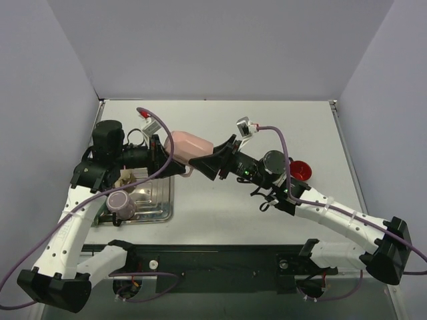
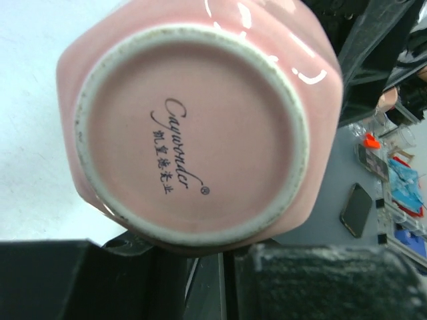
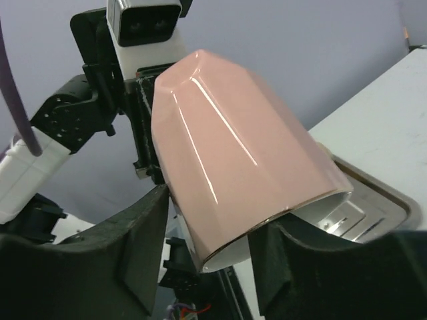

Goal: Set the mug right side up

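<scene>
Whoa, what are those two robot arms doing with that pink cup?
They have one pink mug between them, up in the air near the metal tray. The right tool has a finger on each side of the mug's open end and is still closing on it. The left tool is at the mug's bottom end, but it is hard to tell whether it is gripping. The mug is tipped on its side, not yet right side up.
</scene>
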`<state>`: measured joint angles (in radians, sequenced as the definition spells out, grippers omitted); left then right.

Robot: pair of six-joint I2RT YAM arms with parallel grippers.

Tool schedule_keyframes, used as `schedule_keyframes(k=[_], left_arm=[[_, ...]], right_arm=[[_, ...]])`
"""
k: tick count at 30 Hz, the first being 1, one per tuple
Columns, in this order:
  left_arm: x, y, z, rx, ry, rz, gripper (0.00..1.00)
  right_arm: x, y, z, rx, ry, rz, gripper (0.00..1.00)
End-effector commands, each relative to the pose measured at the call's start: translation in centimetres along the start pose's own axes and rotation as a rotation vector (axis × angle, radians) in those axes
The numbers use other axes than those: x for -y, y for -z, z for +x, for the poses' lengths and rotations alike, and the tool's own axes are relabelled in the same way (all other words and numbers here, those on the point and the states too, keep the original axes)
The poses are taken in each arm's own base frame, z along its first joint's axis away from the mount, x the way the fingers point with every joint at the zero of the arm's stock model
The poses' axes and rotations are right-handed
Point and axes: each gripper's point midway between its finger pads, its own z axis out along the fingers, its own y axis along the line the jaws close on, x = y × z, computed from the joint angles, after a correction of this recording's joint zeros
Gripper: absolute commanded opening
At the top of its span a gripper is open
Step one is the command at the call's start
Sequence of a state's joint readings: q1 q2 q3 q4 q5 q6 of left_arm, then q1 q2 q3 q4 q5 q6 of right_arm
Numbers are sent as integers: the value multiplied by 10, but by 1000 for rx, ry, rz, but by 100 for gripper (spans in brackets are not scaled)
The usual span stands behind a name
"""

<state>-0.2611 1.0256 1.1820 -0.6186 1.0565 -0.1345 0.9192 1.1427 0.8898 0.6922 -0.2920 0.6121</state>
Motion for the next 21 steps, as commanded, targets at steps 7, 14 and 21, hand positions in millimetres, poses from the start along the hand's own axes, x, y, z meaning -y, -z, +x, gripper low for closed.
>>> schedule_keyframes(k=[7,14,21], left_arm=[[-35,5,9,-100,-130,-211,88],[-140,78,45,-275,-228,-786,89],[-192,152,100,-477,-156,-1003,91]], right_arm=[[-6,-4,-59,128,-24,29,0],[180,84,7,-405,249,843,0],[259,139,64,-816,203,1088,0]])
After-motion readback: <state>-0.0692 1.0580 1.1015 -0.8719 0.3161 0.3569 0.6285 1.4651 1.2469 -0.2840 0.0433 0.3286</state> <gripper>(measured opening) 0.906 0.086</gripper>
